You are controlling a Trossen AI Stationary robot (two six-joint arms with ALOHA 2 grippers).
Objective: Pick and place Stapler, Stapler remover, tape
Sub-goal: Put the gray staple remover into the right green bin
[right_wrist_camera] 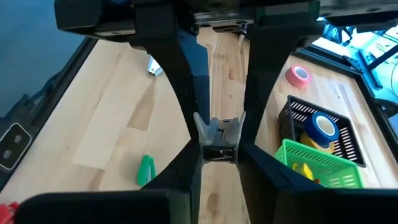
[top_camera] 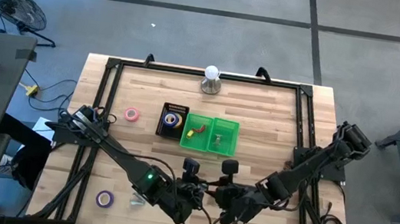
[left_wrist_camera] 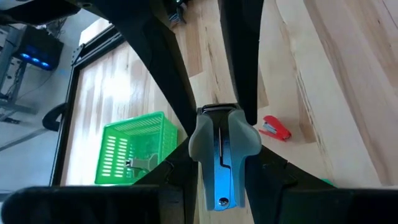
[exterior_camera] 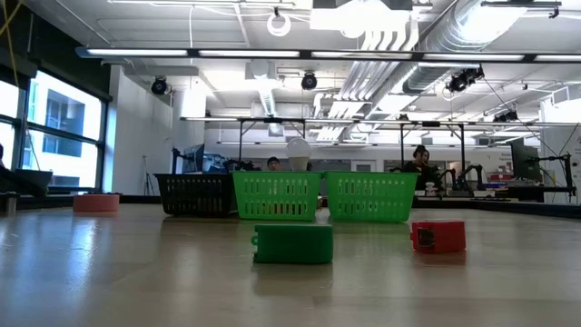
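Stapler remover [left_wrist_camera: 219,158] gripped by both pincers above pale wooden table [top_camera: 263,105], grey floor around.

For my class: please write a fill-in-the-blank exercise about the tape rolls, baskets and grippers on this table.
1. The tape lying on the bare table beside the black basket is ___.
2. The blue tape sits inside the ___ basket.
3. The left gripper is shut on the grey and blue ___.
4. The number of green baskets on the table is ___.

Missing words: pink; black; stapler remover; two.
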